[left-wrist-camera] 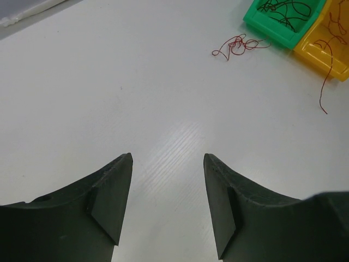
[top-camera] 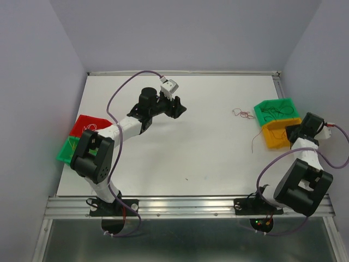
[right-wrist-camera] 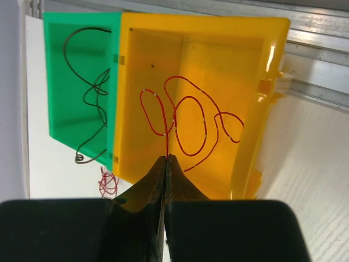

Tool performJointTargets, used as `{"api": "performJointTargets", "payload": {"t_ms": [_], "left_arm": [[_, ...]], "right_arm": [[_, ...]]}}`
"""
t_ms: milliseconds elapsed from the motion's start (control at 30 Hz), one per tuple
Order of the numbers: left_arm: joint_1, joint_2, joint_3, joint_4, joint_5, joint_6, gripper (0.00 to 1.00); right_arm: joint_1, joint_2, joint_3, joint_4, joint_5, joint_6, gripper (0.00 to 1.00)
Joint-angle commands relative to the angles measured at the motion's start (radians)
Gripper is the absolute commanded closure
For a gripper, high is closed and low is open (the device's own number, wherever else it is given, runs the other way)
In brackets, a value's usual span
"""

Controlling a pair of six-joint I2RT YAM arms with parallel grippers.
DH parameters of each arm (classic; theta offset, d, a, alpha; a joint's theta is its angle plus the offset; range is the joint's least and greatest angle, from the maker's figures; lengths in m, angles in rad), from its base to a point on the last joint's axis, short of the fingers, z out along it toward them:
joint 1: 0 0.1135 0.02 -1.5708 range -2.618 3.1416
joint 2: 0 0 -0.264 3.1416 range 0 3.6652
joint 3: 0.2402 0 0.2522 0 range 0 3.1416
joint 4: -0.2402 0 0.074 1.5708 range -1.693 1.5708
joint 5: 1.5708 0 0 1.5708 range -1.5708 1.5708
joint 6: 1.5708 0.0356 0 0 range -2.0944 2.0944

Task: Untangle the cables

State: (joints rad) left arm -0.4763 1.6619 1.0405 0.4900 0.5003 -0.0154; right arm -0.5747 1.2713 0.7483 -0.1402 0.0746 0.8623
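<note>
A thin red-orange cable [right-wrist-camera: 188, 125] lies looped in the yellow bin [right-wrist-camera: 245, 82]. My right gripper [right-wrist-camera: 166, 158] hangs over that bin, shut on one strand of it. One end of this cable trails out of the bin onto the table [top-camera: 255, 143]. A small red tangle of cables [top-camera: 240, 113] lies on the white table just left of the bins, also seen as a red tangle [left-wrist-camera: 238, 46] from the left wrist. Dark cables [right-wrist-camera: 90, 93] lie in the green bin [right-wrist-camera: 54, 71]. My left gripper [left-wrist-camera: 168, 158] is open with nothing in it, above bare table well left of the tangle.
The green bin [top-camera: 275, 105] and yellow bin [top-camera: 279, 143] stand side by side at the table's right edge. A red bin [top-camera: 87, 124] and another green bin [top-camera: 65, 154] sit at the left edge beside the left arm. Purple arm cords arch over both arms.
</note>
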Motion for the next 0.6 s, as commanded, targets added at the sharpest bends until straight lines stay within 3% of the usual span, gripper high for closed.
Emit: {"api": "performJointTargets", "payload": {"t_ms": [0,100,133,200,233,300,433,533,567], "left_arm": [[-0.005,-0.036,0.004,0.053,0.012,0.011,0.34],[-0.007,-0.037,0.003,0.053,0.007,0.011,0.34],[-0.007,-0.040,0.003,0.053,0.009,0.011,0.34],[-0.008,-0.042,0.001,0.055,0.006,0.011,0.34],[-0.007,-0.044,0.001,0.055,0.006,0.011,0.34],[-0.007,-0.045,0.001,0.055,0.006,0.011,0.34],[-0.008,-0.045,0.001,0.055,0.006,0.009,0.34],[-0.008,-0.047,0.001,0.055,0.003,0.011,0.34],[-0.010,-0.045,0.001,0.055,0.001,0.011,0.34]], "right_arm": [[-0.001,-0.020,-0.049,0.100,0.040,0.032,1.00],[0.001,-0.038,-0.041,0.097,0.051,0.008,0.92],[0.003,-0.049,-0.040,0.097,0.063,0.001,0.81],[0.010,-0.078,-0.035,0.085,0.100,-0.014,0.69],[0.015,-0.107,-0.033,0.080,0.112,-0.022,0.52],[0.045,-0.130,-0.012,0.053,0.157,-0.049,0.34],[0.139,-0.167,0.060,-0.022,0.255,-0.117,0.28],[0.280,-0.171,0.120,-0.061,0.313,-0.193,0.23],[0.358,-0.147,0.138,-0.077,0.323,-0.222,0.17]]}}
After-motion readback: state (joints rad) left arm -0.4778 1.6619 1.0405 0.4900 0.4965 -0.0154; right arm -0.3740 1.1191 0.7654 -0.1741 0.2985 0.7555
